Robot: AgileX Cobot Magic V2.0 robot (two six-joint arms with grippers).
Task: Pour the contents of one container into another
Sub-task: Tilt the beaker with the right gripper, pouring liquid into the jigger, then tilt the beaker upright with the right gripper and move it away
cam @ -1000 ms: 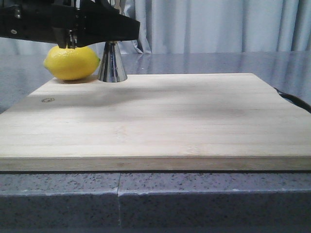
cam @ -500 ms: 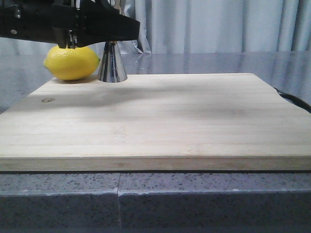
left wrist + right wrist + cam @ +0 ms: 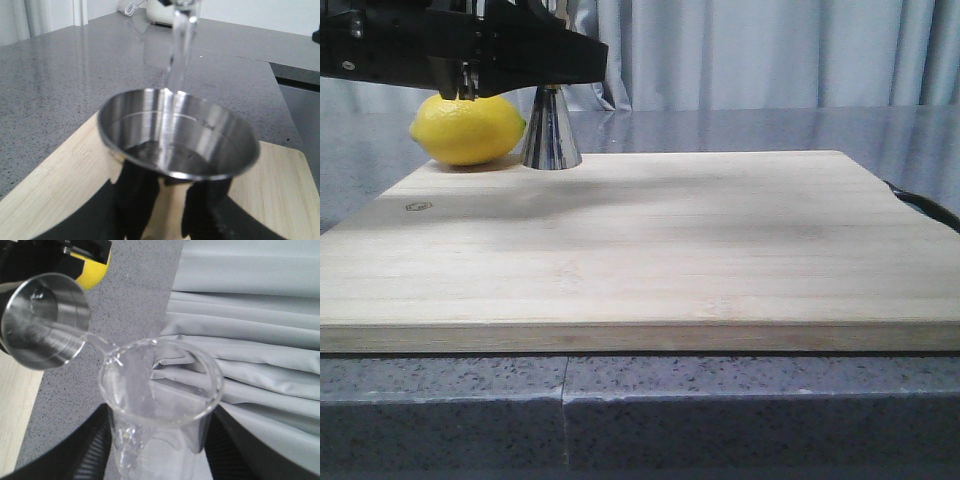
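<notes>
A pale bamboo cutting board (image 3: pixel 640 240) fills the near half of the speckled grey stone countertop (image 3: pixel 750 125), its front edge running flush along the counter's lip, a small round stamped mark (image 3: pixel 418 207) near its left edge too faint to read. Most of the board's surface lies bare, from the front edge back toward the far right corner, where a dark cable (image 3: pixel 920 205) curves off the right edge.

Over the board's far left corner is held the tall shiny steel hourglass-shaped jigger (image 3: pixel 551 130), its flared base above the wood. A yellow lemon (image 3: pixel 468 128) sits just beside it, toward the left edge. The left arm's black gripper (image 3: pixel 165 200) is closed on the jigger above its flared base, dark fingers (image 3: pixel 132 197) pressing it from both sides in the left wrist view. An engraved fill line and a small marking, blurred beyond reading, ring the inside of the steel cup, and clear liquid pools at its bottom.

Above the jigger's rim, the small clear glass beaker (image 3: pixel 160 405) is tipped in the right gripper (image 3: pixel 160 450), whose black fingers (image 3: pixel 85 450) clamp its walls. A thin stream of clear liquid (image 3: pixel 75 335) runs from the beaker's pouring lip into the jigger's open mouth. Any printing on the glass cannot be made out. Beyond the counter's far edge hangs a pleated grey curtain (image 3: pixel 770 50).
</notes>
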